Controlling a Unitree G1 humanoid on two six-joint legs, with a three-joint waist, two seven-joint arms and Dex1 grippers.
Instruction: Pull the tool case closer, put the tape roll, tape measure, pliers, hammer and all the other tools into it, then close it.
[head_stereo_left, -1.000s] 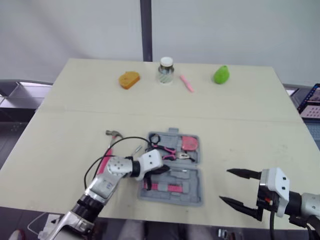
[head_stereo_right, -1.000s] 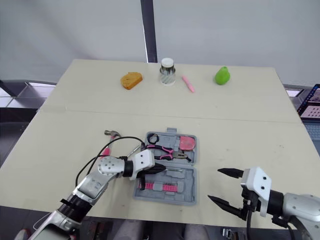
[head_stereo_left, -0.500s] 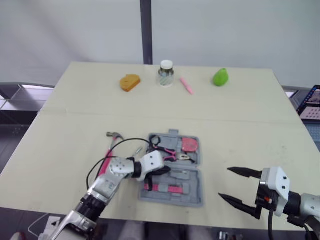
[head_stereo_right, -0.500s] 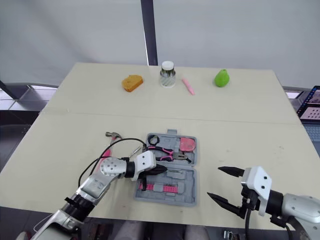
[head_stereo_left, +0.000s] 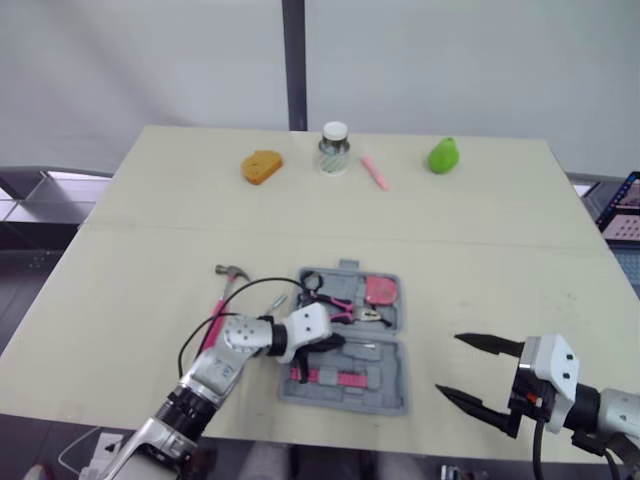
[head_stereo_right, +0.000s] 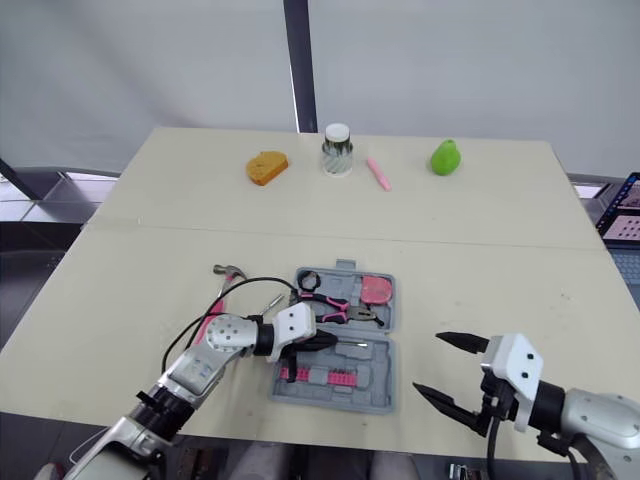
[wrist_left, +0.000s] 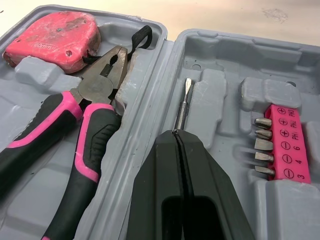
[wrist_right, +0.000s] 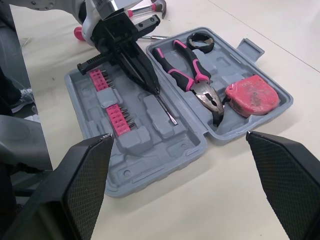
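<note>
Not much has changed in the last sec. The whole view has slid a touch, but that's the head cam, not the kit. Furthest left of the left end effector (wrist_left: 176, 134), and beyond it, the hammer (head_stereo_left: 224, 283) lies on the bench (head_stereo_left: 480, 250) where it was. A screwdriver (head_stereo_left: 277, 298) sits between the hammer and the case, just outside the case wall. Both are still to be packed. The left end effector is clenched on a flat-blade screwdriver (wrist_left: 184, 102), blade poking out past the tips, held low over the near half of the tool case (wrist_right: 172, 150). Vs. a sec ago it has hardly budged relative to the case, so I'd say it's mid-placement, settling the blade into its slot & not yet let go. On the near side of the fingers is the pink bit strip (wrist_left: 290, 145). Beyond them, in the far half, the pliers (wrist_left: 85, 130), tape measure (wrist_left: 50, 32) and tape roll (wrist_right: 200, 40) are already seated. The case is open, close to the robot's edge of the bench, and hasn't shifted. Well to the right, the right end effector (head_stereo_left: 446, 363) hangs clear of the case w/ fingers spread & empty, same spot as before. So approx. half done: this driver, then the 2 items on the bench, then the lid.
</note>
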